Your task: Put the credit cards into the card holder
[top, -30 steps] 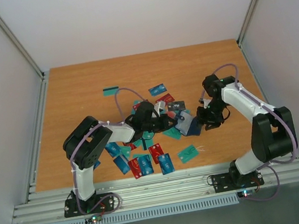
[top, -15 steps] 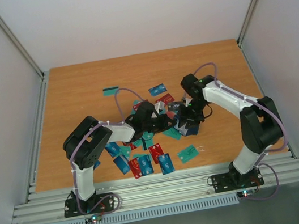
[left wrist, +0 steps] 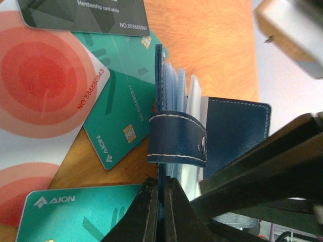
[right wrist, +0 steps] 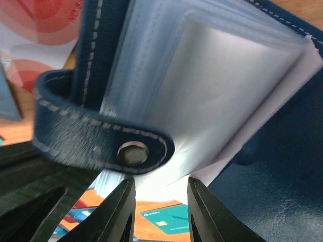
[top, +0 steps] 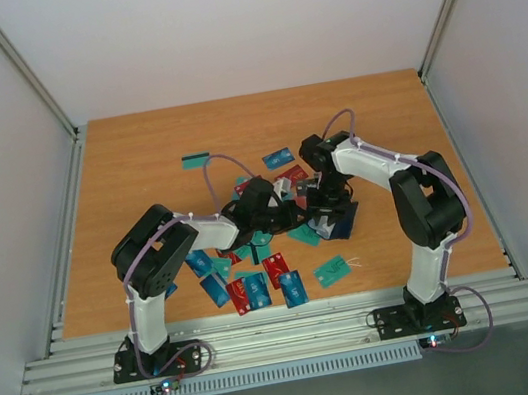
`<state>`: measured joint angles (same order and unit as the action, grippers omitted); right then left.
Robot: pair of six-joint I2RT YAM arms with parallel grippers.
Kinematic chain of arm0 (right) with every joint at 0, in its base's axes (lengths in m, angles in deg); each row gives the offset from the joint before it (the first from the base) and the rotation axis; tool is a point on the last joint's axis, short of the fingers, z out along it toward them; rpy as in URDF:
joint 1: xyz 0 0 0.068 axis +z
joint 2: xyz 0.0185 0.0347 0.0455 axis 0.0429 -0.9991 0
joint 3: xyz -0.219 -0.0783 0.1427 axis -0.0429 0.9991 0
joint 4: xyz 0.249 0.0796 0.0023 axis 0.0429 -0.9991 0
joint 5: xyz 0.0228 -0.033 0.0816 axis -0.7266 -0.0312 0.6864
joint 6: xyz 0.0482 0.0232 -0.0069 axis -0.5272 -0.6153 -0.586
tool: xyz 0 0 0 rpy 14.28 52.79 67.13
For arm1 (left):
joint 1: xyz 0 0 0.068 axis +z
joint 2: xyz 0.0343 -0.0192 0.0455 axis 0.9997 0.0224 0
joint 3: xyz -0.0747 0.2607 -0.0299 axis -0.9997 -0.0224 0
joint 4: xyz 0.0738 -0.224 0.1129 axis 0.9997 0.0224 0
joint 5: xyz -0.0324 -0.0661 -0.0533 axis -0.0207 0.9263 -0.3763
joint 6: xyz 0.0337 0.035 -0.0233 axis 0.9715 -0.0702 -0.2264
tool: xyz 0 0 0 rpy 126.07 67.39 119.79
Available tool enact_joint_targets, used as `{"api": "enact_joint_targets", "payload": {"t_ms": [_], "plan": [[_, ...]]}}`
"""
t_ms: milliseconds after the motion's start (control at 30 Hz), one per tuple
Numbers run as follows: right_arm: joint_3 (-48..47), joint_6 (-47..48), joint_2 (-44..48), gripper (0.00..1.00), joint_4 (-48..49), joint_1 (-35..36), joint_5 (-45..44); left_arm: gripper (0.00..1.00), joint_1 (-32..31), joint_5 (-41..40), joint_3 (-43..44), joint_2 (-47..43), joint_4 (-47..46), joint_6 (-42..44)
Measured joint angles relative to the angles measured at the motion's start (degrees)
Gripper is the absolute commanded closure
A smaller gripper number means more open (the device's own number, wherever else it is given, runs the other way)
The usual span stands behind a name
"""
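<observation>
**Top external view.** The desk (top: pixel 139 178) carries loose credit cards (top: pixel 259 286) in blue, teal, red and black. Most lie in a cluster at the middle and toward the near edge. One teal card (top: pixel 196 158) lies a little apart at the back, left of centre. The card holder (top: pixel 342 222) is just right of the cluster's middle, between the two arms. The left tool (top: pixel 294 215) reaches it from the left and the right tool (top: pixel 323 210) comes down on it from above. Neither tool's finger gap can be read here.

**Left wrist view.** The left tool (left wrist: pixel 160 201) is closed narrow. Its two fingers pinch the edge of the card holder's (left wrist: pixel 237 126) navy cover, which stands on edge above the desk (left wrist: pixel 202 45). The clasp tab (left wrist: pixel 176 138) wraps across the clear sleeves (left wrist: pixel 176 85), its snap facing right. Teal cards (left wrist: pixel 118 106), a black card (left wrist: pixel 81 12) and a white card with red circles (left wrist: pixel 40 80) lie flat beside it.

**Right wrist view.** The right tool (right wrist: pixel 159 212) has its fingers a narrow gap apart. The lower edge of the clear sleeves (right wrist: pixel 212 91) sits at that gap. Whether the fingers press on the sleeves cannot be told. The clasp tab (right wrist: pixel 101 141) with its metal snap (right wrist: pixel 130 153) hangs left of the fingers. The navy cover (right wrist: pixel 282 166) fills the right side.
</observation>
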<state>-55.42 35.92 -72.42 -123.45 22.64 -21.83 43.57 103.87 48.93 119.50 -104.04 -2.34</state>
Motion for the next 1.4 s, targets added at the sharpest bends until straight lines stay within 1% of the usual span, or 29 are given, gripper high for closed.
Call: {"api": "enact_joint_targets", "payload": {"t_ms": [133, 267, 467, 800, 1167, 1400], "plan": [[0.0, 0.0, -1.7, 0.69, 0.1, 0.0, -0.5, 1.0, 0.0, 0.0, 0.3, 0.0, 0.3, 0.0], [0.0, 0.0, -1.9, 0.66, 0.3, 0.0, -0.5, 1.0, 0.0, 0.0, 0.3, 0.0, 0.5, 0.0], [0.0, 0.1, -1.7, 0.63, 1.2, 0.0, -0.5, 1.0, 0.0, -0.1, 0.3, 0.0, 0.9, 0.0], [0.0, 0.1, -1.7, 0.63, 1.2, 0.0, -1.6, 1.0, 0.0, 0.0, 0.6, 0.0, 1.4, 0.2], [0.8, 1.8, -1.8, 0.63, -3.4, 0.0, -11.4, 1.0, 0.0, 0.0, 1.4, 0.0, 2.6, 0.7], [5.0, 2.6, -0.5, 0.64, -4.9, -0.4, -15.8, 1.0, 0.0, 0.1, 2.1, 0.0, 3.7, 1.6]]}}
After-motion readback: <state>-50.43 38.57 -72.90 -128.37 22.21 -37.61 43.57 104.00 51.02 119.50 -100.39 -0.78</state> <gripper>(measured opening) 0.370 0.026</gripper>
